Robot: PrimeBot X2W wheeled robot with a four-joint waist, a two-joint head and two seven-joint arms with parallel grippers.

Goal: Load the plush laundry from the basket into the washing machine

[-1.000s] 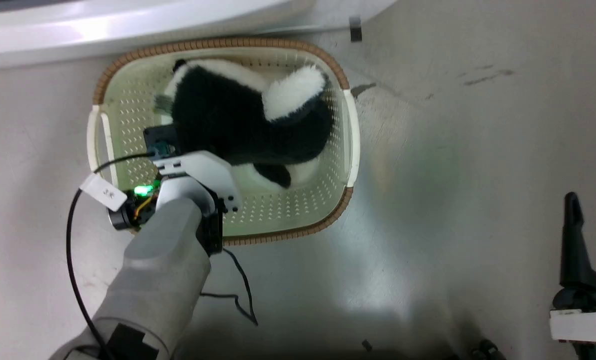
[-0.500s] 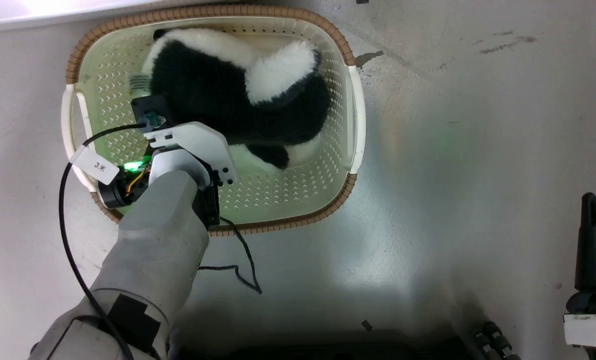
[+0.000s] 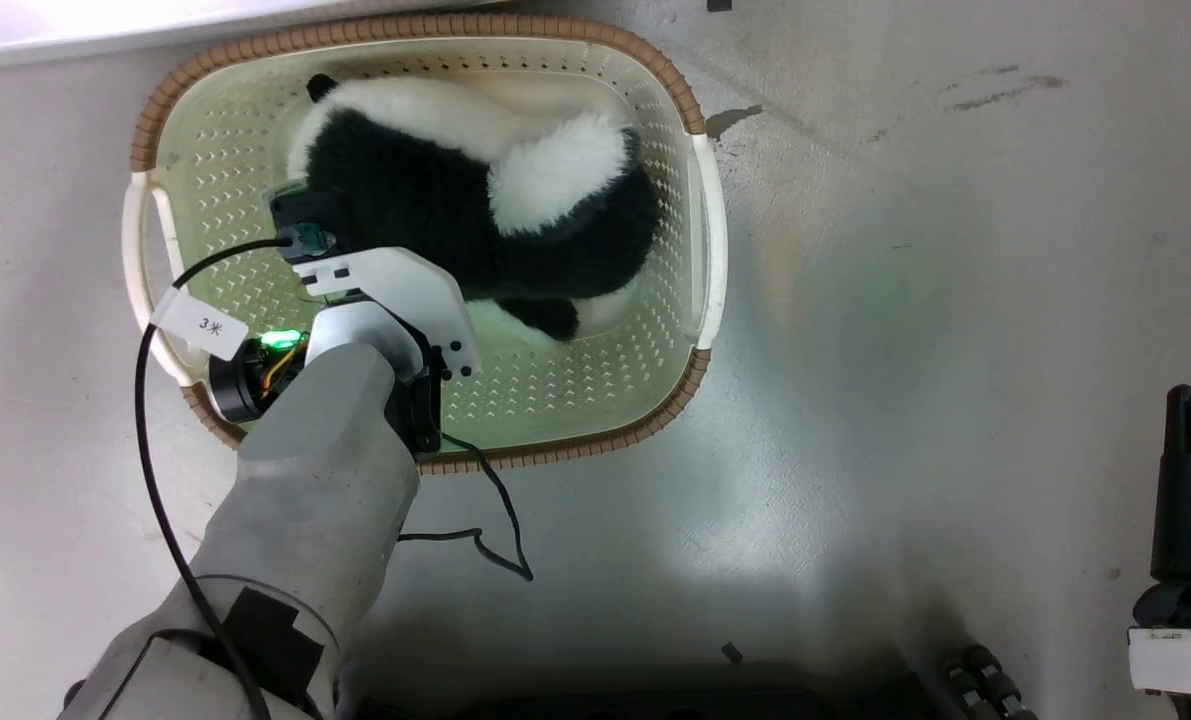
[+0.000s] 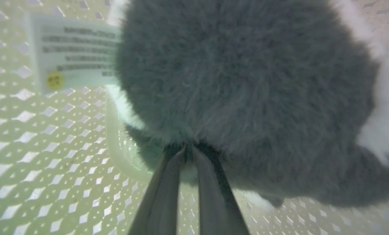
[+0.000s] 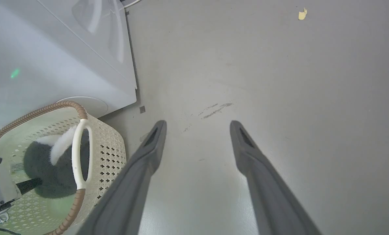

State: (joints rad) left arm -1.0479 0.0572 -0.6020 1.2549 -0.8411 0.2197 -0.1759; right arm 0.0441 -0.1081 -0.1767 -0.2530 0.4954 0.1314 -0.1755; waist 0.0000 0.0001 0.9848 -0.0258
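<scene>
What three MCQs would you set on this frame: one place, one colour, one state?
1. Where does the plush laundry lie?
A) in the basket
B) on the bare floor
C) in the washer drum

2. What colour is the basket's rim?
A) blue
B) brown
C) red

3. How do the left gripper's fingers stand?
A) spread wide over the floor
B) hooked round a basket handle
C) pinched together in the black fur

Key:
1 A: the head view shows it inside the perforated walls.
2 B: the woven-look band is brown.
3 C: the left wrist view shows both fingers meeting in the plush.
</scene>
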